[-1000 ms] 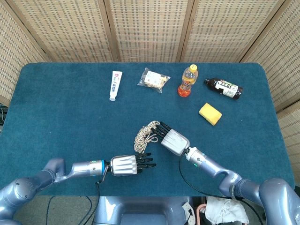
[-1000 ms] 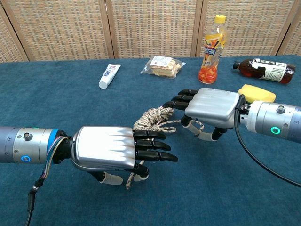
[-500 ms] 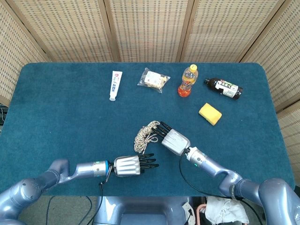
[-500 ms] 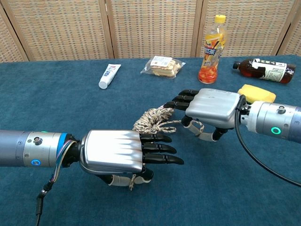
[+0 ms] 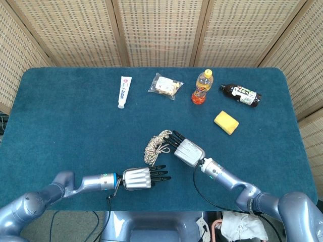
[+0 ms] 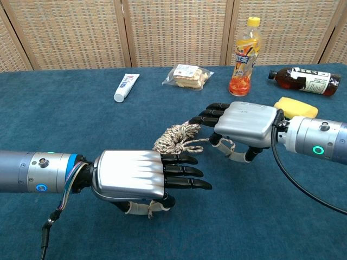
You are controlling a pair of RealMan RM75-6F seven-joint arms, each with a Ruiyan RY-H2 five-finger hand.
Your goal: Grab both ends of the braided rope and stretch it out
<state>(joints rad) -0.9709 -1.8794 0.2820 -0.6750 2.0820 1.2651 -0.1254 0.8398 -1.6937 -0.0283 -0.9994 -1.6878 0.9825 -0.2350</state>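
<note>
left hand steadied, gripping rope end

the bunched braided rope lies on the blue table, right hand touching it, left hand just below.

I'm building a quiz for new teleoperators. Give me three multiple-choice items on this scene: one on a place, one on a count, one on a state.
1. Where does the yellow sponge lie?
A. beside the toothpaste tube
B. nearer the robot than the dark bottle
C. under the rope

2. How many bottles are on the table?
A. one
B. two
C. three

3. How is the braided rope now?
A. bunched
B. stretched straight
C. hanging off the table

Key: 1 B, the sponge sits below the dark bottle in the head view. 2 B, orange bottle upright, dark one lying. 3 A, it lies in a heap between the hands.
</note>
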